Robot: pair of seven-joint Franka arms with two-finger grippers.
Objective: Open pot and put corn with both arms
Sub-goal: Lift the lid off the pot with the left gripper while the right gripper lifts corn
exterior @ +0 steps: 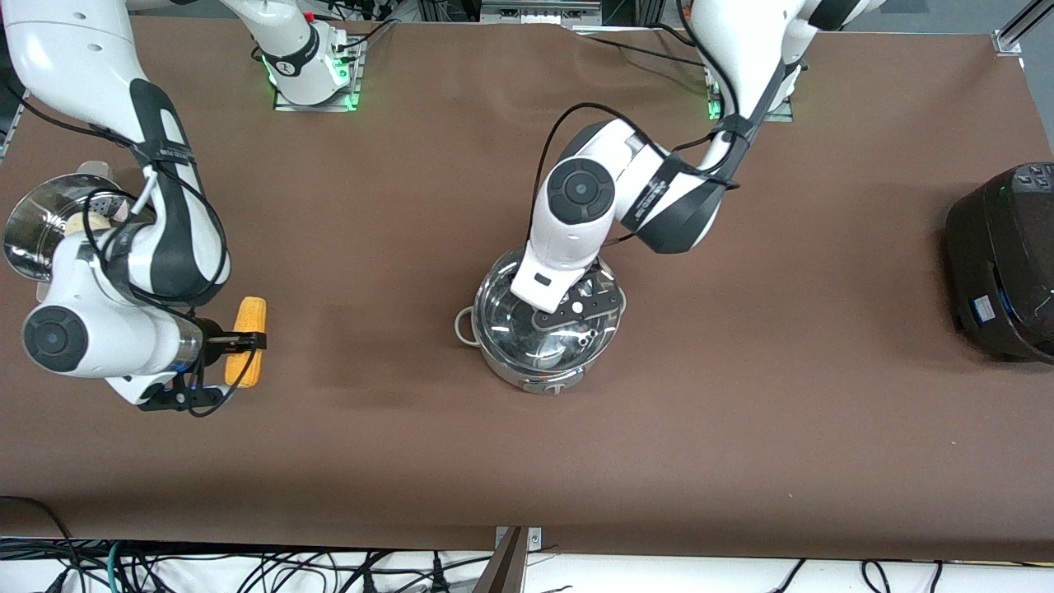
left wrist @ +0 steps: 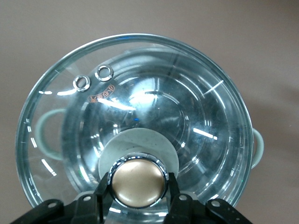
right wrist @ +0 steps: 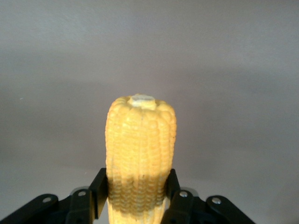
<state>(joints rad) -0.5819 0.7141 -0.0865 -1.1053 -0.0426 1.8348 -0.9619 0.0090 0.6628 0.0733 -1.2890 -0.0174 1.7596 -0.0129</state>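
Observation:
The steel pot (exterior: 535, 375) stands mid-table, one loop handle (exterior: 464, 326) showing. Its clear glass lid (left wrist: 140, 93) covers the pot's mouth; I cannot tell whether it rests on the rim or hangs just above it. My left gripper (left wrist: 138, 184) reaches down from above and is shut on the lid's round knob (left wrist: 138, 179), one finger on each side. Toward the right arm's end of the table, my right gripper (exterior: 245, 339) is shut across the middle of the yellow corn (exterior: 250, 316), whose stub end (right wrist: 141, 101) points away from the wrist.
A perforated steel steamer bowl (exterior: 33, 222) holding a white bun (exterior: 89, 222) sits beside the right arm's elbow. A black rice cooker (exterior: 1005, 263) stands at the left arm's end of the table. Brown tabletop stretches between the corn and the pot.

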